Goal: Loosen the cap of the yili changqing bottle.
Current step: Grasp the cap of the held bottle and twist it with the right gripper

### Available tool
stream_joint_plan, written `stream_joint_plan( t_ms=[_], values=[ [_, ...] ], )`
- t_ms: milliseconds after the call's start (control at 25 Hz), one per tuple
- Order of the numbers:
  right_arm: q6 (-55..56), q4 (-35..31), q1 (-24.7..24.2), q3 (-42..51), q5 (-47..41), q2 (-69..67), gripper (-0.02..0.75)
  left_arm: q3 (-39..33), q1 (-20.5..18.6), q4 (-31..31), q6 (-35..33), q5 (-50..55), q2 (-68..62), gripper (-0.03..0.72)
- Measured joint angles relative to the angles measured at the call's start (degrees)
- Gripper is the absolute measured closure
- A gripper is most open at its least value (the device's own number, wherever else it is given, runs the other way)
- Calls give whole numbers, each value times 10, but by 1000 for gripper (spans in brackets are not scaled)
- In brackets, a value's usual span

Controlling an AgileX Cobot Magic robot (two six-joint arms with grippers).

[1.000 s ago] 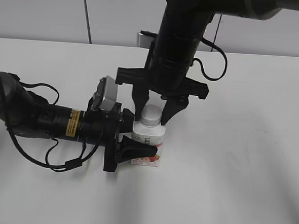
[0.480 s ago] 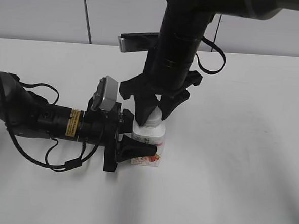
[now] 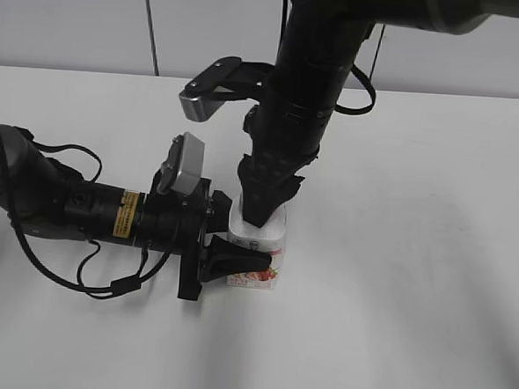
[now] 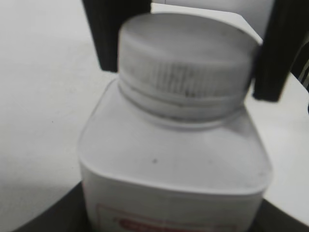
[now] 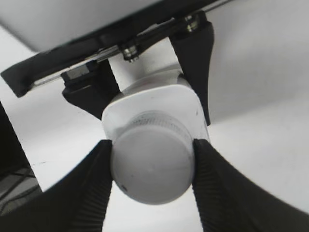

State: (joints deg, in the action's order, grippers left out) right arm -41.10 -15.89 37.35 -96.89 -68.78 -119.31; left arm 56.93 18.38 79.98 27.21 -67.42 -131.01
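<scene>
The yili changqing bottle (image 3: 257,258), small and white with a pink-red label, stands upright on the white table. My left gripper (image 3: 229,261) comes in from the left, lying low, and is shut on the bottle's body (image 4: 169,164). My right gripper (image 3: 263,214) reaches down from above and is shut on the white cap (image 5: 152,164), one black ribbed finger on each side. In the left wrist view the cap (image 4: 186,58) sits on the neck between the two black fingers. In the exterior view the cap is hidden behind the right gripper.
The white table (image 3: 413,283) spreads around the bottle. The left arm (image 3: 74,205) with its cables lies along the table at the left. A white wall stands behind the table's far edge.
My right gripper has closed on the cap and turned about its vertical axis: its wide finger bar, seen broadside a second ago, now shows edge-on. The bottle and left gripper have stayed put.
</scene>
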Motion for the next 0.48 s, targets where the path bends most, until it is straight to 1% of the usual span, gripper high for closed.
stream_joint_plan(
  t_ms=[480],
  values=[
    [-297,-4,0,0,0,0,341,0,0,8,-6,-2,0,312]
  ],
)
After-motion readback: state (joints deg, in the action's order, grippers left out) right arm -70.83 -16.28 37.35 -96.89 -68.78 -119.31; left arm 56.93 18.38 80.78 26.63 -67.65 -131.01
